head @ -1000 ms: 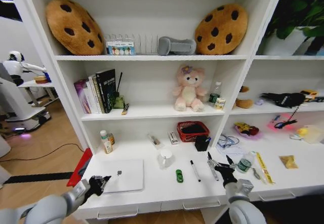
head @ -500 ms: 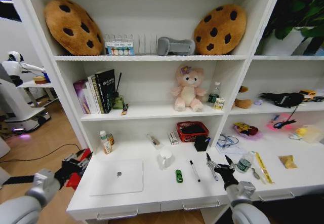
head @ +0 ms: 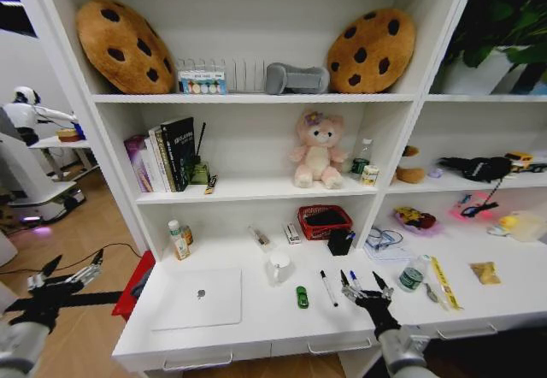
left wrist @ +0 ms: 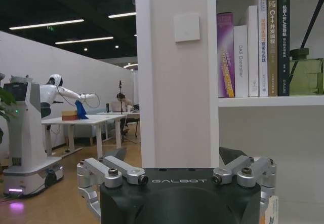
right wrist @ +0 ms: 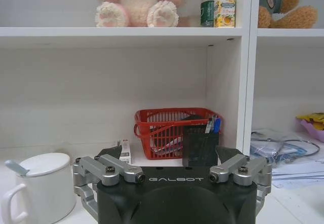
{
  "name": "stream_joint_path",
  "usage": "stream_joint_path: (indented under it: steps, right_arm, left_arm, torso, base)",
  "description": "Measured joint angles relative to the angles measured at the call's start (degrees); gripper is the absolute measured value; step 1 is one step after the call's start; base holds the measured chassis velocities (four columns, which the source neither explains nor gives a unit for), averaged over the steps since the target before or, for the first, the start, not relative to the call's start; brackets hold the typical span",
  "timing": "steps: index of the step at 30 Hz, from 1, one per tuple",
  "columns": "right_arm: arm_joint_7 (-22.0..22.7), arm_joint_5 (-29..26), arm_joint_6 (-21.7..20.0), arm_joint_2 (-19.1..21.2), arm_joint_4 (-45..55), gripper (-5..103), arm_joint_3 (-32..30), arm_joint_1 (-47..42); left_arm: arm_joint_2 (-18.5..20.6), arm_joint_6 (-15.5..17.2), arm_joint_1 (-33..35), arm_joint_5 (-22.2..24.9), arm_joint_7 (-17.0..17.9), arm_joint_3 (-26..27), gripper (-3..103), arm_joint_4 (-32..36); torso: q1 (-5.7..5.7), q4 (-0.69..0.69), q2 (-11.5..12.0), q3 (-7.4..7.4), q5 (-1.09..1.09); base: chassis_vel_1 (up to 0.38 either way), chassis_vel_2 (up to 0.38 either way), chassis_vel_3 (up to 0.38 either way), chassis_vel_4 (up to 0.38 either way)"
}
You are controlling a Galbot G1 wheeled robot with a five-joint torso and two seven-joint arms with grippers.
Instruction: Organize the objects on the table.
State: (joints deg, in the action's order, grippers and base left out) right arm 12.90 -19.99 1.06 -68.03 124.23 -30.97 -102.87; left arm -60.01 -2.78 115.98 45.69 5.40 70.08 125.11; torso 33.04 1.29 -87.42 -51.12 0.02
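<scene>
- Your left gripper [head: 64,277] hangs well off the left end of the long white desk [head: 256,331], out over the wooden floor, its fingers spread apart and holding nothing.
- Your right gripper [head: 366,291] hovers above the front part of the worktop, right of centre, fingers spread wide and empty.
- The closed silver laptop [head: 199,298] lies flat near the front left corner of the worktop, with neither gripper touching it.
- The tiny green toy car [head: 302,297] sits near the middle of the worktop, between the laptop and the right gripper.
- One white marker pen with a dark cap [head: 327,287] lies just right of the car, running front to back; a second pen [head: 354,280] lies just beside the right gripper's fingers, partly hidden by them.
- The tan wedge-shaped scrap [head: 486,272] rests well towards the right end of the worktop.
- Through your right wrist camera you see a white lidded mug [right wrist: 33,188] on one side, and a red mesh basket [right wrist: 169,130] with a black pen holder [right wrist: 200,145] in front of it, back by the shelf wall.
- Through your left wrist camera you face the white shelf upright [left wrist: 177,72], with a row of upright books [left wrist: 253,44] on the shelf beside it.
</scene>
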Motion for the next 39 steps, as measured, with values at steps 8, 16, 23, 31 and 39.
stream_joint_path:
  steps: [8, 16, 23, 31, 39]
  right_arm:
    - [-1.07, 3.61, 1.16, 0.32, -2.01, 100, 3.16, 0.09]
    - [-1.27, 5.53, 1.63, 0.56, -10.32, 100, 12.42, 7.33]
    - [-0.99, 4.62, 1.85, 1.34, -17.37, 100, 20.11, 15.19]
    - [0.28, 1.46, 1.38, 2.20, -21.70, 100, 22.55, 20.16]
    - [0.68, -0.86, -0.24, 1.33, -24.23, 100, 24.43, 21.39]
  left_arm:
    - [-1.92, -0.91, 0.60, -2.81, -0.13, -1.78, 100, -0.13]
    - [-1.66, -0.80, 0.66, -2.85, 0.05, -1.84, 100, -0.13]
    - [-1.50, -0.72, 0.69, -2.84, 0.09, -1.84, 100, -0.13]
    - [-1.41, -0.68, 0.71, -2.81, 0.11, -1.84, 100, -0.11]
    - [-1.37, -0.64, 0.71, -2.79, 0.15, -1.83, 100, -0.08]
  torso:
    - [0.00, 0.01, 0.01, 0.00, -0.02]
    - [0.02, 0.01, 0.01, -0.01, -0.01]
    - [0.02, 0.00, 0.02, -0.01, -0.01]
    - [0.02, 0.00, 0.01, -0.01, -0.02]
    - [0.02, 0.01, 0.01, -0.01, -0.02]
  base:
    - [0.000, 0.000, 0.000, 0.000]
    - [0.000, 0.000, 0.000, 0.000]
    - [0.000, 0.000, 0.000, 0.000]
    - [0.000, 0.000, 0.000, 0.000]
    - [0.000, 0.000, 0.000, 0.000]
